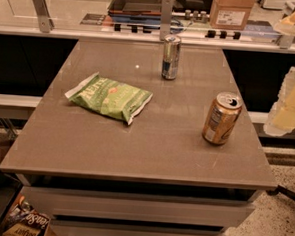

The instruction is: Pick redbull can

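**One slim can to lift from the far edge**

Two cans stand on the desk (85,151). The redbull can (170,57) is the narrow silver-and-blue one, upright near the middle of the far edge. It is well apart from the gold can (221,118) by the right edge and from the green bag (108,97) left of centre.

It looks light, thin-walled and smooth. So it is likely slippery, easy to dent under a hard squeeze and, being tall and narrow, easy to tip with a sideways nudge. The best hold is probably across the body at mid-height, taken from the side; nothing stands close enough to get in the way.

The tool (288,101) shows only as pale shapes beyond the desk's right edge, raised and well apart from the redbull can. It is released, not clenched.
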Available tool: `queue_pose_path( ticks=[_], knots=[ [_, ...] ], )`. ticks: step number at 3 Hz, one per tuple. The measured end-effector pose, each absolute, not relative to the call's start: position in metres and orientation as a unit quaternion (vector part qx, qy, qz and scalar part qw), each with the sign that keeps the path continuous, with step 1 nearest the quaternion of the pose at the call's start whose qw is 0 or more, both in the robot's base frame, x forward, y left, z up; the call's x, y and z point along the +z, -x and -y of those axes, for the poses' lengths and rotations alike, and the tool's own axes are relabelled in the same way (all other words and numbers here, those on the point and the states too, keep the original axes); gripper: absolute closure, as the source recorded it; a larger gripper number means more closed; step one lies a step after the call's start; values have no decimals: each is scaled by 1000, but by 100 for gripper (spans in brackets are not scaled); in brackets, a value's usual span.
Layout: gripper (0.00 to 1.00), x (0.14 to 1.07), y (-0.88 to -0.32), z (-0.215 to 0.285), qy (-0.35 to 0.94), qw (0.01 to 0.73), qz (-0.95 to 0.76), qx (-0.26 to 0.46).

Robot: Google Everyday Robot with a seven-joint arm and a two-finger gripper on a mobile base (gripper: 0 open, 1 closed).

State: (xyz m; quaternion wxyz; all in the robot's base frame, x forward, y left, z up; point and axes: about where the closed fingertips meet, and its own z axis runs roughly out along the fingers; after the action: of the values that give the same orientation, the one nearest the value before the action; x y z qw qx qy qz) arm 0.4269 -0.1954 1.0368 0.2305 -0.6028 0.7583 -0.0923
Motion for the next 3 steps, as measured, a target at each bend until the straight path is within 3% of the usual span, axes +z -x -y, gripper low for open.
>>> queue_pose_path(
  ticks=[3],
  knots=[
    [0,1045,-471,184,560,290,-773,-68]
  ],
)
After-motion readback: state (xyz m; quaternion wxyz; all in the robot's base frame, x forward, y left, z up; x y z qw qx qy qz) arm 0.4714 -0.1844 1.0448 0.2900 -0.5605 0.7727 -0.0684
